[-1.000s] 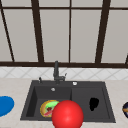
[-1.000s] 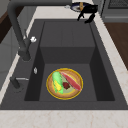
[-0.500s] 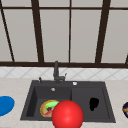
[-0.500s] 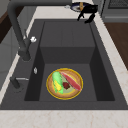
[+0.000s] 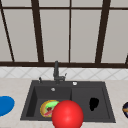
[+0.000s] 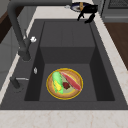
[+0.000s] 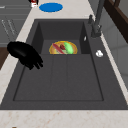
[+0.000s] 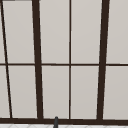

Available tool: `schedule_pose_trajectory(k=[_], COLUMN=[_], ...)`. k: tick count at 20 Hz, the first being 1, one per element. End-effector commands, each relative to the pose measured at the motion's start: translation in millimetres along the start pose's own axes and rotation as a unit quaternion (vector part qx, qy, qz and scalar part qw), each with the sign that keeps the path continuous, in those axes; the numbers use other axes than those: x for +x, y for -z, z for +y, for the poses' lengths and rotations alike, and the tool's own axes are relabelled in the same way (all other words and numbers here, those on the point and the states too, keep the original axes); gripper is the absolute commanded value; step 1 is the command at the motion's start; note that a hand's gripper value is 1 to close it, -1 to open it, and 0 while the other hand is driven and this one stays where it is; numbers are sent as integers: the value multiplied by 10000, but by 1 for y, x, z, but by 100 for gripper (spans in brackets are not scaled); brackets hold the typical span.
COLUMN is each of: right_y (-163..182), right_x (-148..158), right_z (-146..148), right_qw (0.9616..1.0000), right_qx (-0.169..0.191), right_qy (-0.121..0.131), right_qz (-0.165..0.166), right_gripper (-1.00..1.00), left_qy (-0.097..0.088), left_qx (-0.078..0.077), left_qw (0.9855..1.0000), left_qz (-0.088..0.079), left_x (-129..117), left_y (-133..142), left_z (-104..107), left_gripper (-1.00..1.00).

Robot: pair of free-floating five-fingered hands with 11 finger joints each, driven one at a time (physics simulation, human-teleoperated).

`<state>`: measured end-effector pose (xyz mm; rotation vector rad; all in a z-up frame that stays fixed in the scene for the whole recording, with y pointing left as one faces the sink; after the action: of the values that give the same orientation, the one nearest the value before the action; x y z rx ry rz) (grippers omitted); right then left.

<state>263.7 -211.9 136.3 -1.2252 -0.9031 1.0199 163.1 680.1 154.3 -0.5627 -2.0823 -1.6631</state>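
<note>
A black robot hand [image 5: 93, 103] hangs in the air over the shallow right-hand section of a dark double sink [image 5: 107, 100], its fingers [image 7: 37, 64] relaxed, pointing downward and holding nothing; in the front view it stands at the picture's right, which makes it the right hand. From the right side view the same hand [image 7: 23, 54] hovers above the near edge of the drainer section, close to the sink's front wall, apart from everything else. In the left side view it [image 6: 87, 11] shows at the far end of the sink, just beside a dark bowl [image 6: 78, 6] that sits on the desk beyond the rim. The nearest thing in the basin is a yellow-rimmed plate [image 6: 65, 83] lying flat on the floor of the deep left compartment, carrying a corn cob [image 6: 57, 82], a red strip of food [image 6: 72, 81] and a small dark-red piece between them. A dark faucet [image 5: 56, 72] rises behind the sink, in front of a window [image 8: 70, 62] with dark bars. A blue plate [image 5: 5, 105] lies on the desk [image 5: 12, 87] to the sink's left. A large red ball [image 5: 67, 114] covers part of the sink's front edge in the front view.
</note>
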Motion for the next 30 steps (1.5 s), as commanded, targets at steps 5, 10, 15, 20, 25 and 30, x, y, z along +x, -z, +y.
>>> schedule_pose_trajectory(k=[5, 10, 15, 20, 25, 30], right_y=[0, 0, 0, 0, 0, 0], right_x=[0, 0, 0, 0, 0, 0], right_z=[0, 0, 0, 0, 0, 0], right_qw=[10000, 10000, 10000, 10000, 10000, 10000], right_qx=[0, 0, 0, 0, 0, 0], right_qy=[0, 0, 0, 0, 0, 0], right_qz=[0, 0, 0, 0, 0, 0], right_gripper=[0, 0, 0, 0, 0, 0], left_qy=[158, 50, 82, 121, 63, 58], left_qx=[-273, -174, -160, -122, -259, -400], left_qw=[9995, 9997, 9989, 9991, 9989, 9984], left_qz=[94, 144, 437, 394, 376, 392], left_x=[46, 59, 72, 85, 92, 83], left_y=[16, 25, 40, 62, 88, 116], left_z=[7, 30, 48, 64, 74, 82], left_gripper=[100, 100, 100, 100, 100, 100])
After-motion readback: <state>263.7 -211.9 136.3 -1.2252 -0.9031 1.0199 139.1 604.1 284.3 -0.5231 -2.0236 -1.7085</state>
